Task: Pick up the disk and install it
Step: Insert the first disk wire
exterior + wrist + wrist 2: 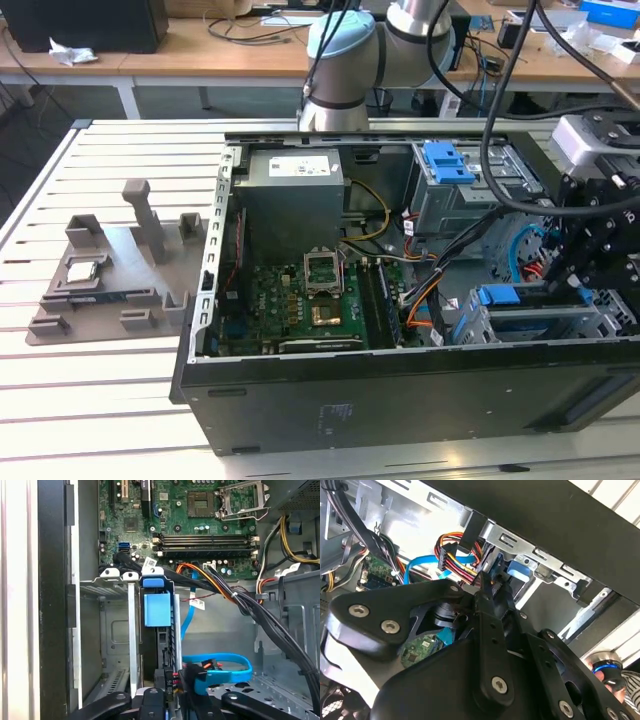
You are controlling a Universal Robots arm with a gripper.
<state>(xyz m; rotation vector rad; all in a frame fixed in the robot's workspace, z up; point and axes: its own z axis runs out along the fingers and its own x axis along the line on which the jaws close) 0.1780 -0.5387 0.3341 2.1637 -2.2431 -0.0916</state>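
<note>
A white slatted worktop [120, 400] carries an open black computer case [400, 400]. The blue-railed silver disk [157, 615] sits in the drive cage [115, 630]. The black pincer [590, 250] hovers there; its spread cannot be told.

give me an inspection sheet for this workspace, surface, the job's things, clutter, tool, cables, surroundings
Surface: slatted white table carrying an open computer case.
Job's things: disk stands on edge in the metal drive cage, its blue tab facing up; the slot beside it is empty.
Clutter: grey parts tray to the exterior view's left of the case, holding a small chip.
Tool: the tool is down inside the case by the drive cage; finger state cannot be told.
Cables: blue data cable and orange-and-black bundle near the cage.
Surroundings: wooden bench with loose wires behind.
</note>
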